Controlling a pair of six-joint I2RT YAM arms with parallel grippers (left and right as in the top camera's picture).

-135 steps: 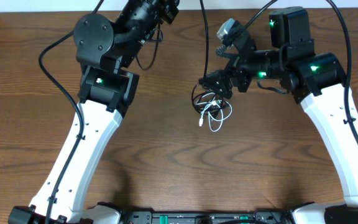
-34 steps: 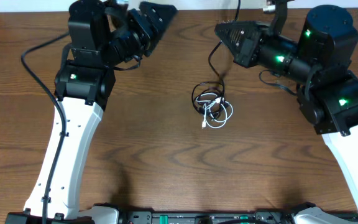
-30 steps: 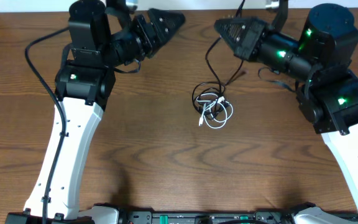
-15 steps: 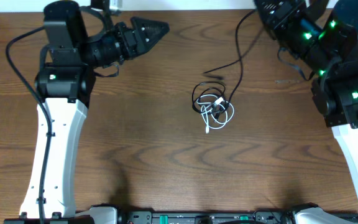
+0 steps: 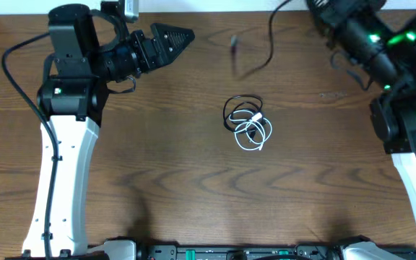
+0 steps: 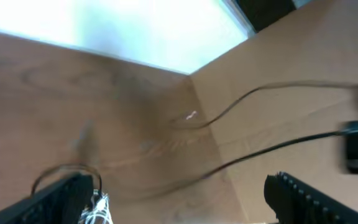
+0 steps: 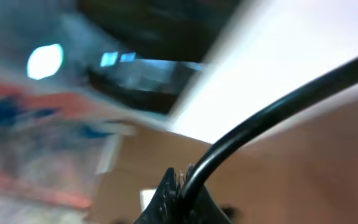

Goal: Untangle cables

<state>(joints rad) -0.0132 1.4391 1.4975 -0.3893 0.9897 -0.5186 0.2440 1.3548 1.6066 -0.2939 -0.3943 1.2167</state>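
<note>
A small bundle (image 5: 248, 124) lies mid-table, a black loop wound with a white cable (image 5: 255, 136). One black cable (image 5: 269, 40) hangs blurred in the air behind the bundle and apart from it. It runs up to my right gripper (image 5: 322, 7) at the top edge. In the right wrist view that gripper (image 7: 182, 186) is shut on this black cable (image 7: 260, 118). My left gripper (image 5: 183, 34) hovers at the back left, pointing right, open and empty. In the left wrist view its fingers (image 6: 64, 199) stand wide apart, and the bundle (image 6: 98, 208) shows beside the left finger.
The thicker black arm cables (image 5: 20, 54) loop beside the left arm. The table's back edge (image 5: 215, 9) and a pale wall run along the top. Bare wood surrounds the bundle.
My right gripper has risen toward the back right, drawing the black cable off the table and away from the bundle. The left gripper's fingers have spread wider, and the arm has shifted slightly.
</note>
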